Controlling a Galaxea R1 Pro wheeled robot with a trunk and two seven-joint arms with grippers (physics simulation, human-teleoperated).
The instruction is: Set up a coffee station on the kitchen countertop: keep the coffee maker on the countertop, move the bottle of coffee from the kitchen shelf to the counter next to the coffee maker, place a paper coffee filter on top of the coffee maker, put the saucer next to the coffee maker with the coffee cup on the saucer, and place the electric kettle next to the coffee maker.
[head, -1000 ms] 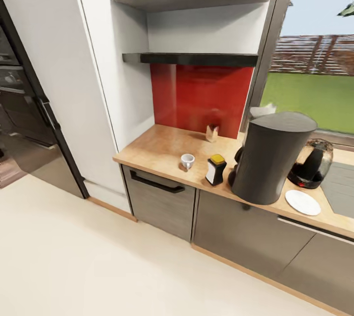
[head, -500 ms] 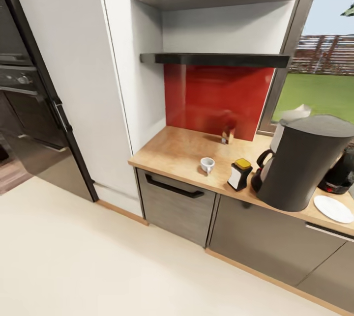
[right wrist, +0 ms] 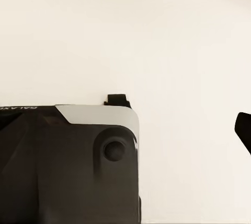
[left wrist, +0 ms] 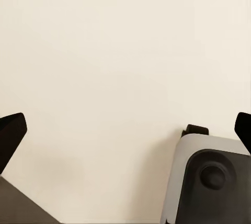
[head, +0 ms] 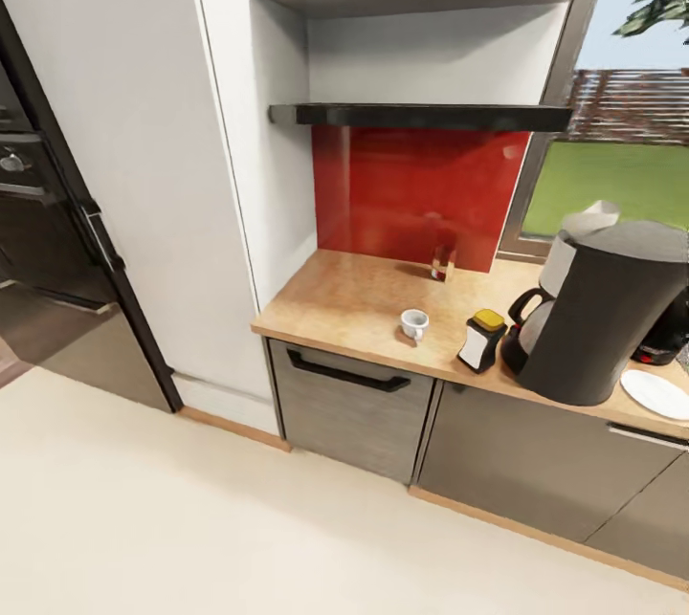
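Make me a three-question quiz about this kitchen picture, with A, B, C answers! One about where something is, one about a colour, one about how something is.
1. Where is the coffee cup?
A. on the countertop
B. on the saucer
C. on the black shelf

2. What colour is the wall panel behind the countertop?
A. blue
B. red
C. green

3. How is the drawer below the cup?
A. pulled out
B. missing
C. closed

Answers:
1. A, the cup stands on bare wood, left of the coffee maker.
2. B, the panel is glossy red.
3. C, its front sits flush with the cabinets.
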